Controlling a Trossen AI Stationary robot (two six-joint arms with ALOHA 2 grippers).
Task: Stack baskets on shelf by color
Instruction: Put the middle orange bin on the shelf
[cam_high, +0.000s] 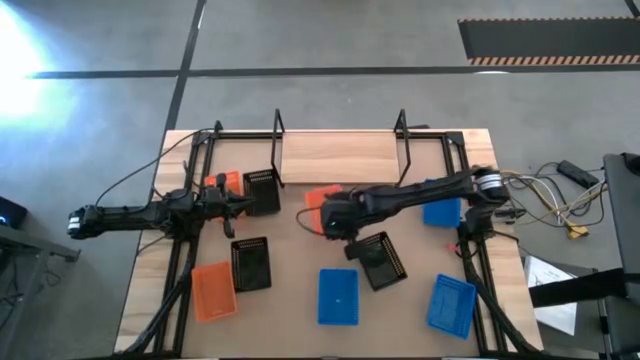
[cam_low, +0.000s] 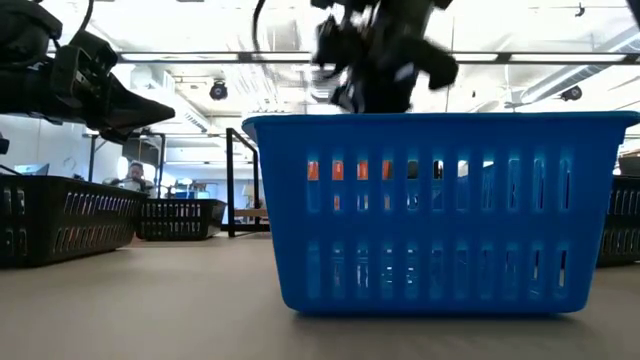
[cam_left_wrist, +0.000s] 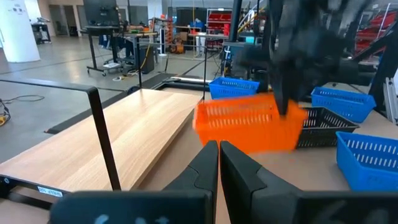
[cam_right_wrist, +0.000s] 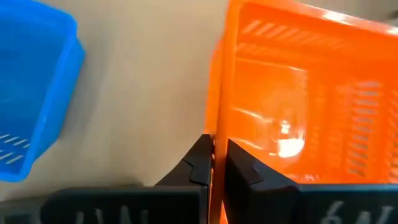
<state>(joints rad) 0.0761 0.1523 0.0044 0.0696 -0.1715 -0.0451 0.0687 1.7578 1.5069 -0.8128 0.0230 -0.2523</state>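
Observation:
My right gripper (cam_high: 326, 216) is shut on an orange-red basket (cam_high: 321, 199) just in front of the light wooden shelf board (cam_high: 338, 155). The basket also shows in the left wrist view (cam_left_wrist: 245, 124). My left gripper (cam_high: 243, 205) is shut and empty (cam_left_wrist: 219, 158), beside a black basket (cam_high: 262, 190) and another orange-red basket (cam_high: 221, 183) at the shelf's left end. Two more black baskets (cam_high: 250, 263) (cam_high: 380, 259), an orange-red one (cam_high: 213, 290) and three blue ones (cam_high: 338, 297) (cam_high: 450, 305) (cam_high: 441, 213) rest on their bottoms on the table. My right gripper holds the orange-red basket by one side wall at its rim (cam_right_wrist: 217, 134), one finger (cam_right_wrist: 242, 168) inside the basket and the other (cam_right_wrist: 200, 160) outside. The fingers come from above, pointing down. The basket is lifted clear of the table, open side up, slightly tilted (cam_left_wrist: 249, 127).
Two black wire uprights (cam_high: 278, 130) (cam_high: 401, 128) flank the shelf board. A blue basket (cam_low: 440, 210) stands close before the low camera and blocks much of that view. Cables (cam_high: 560, 200) lie off the table's right edge.

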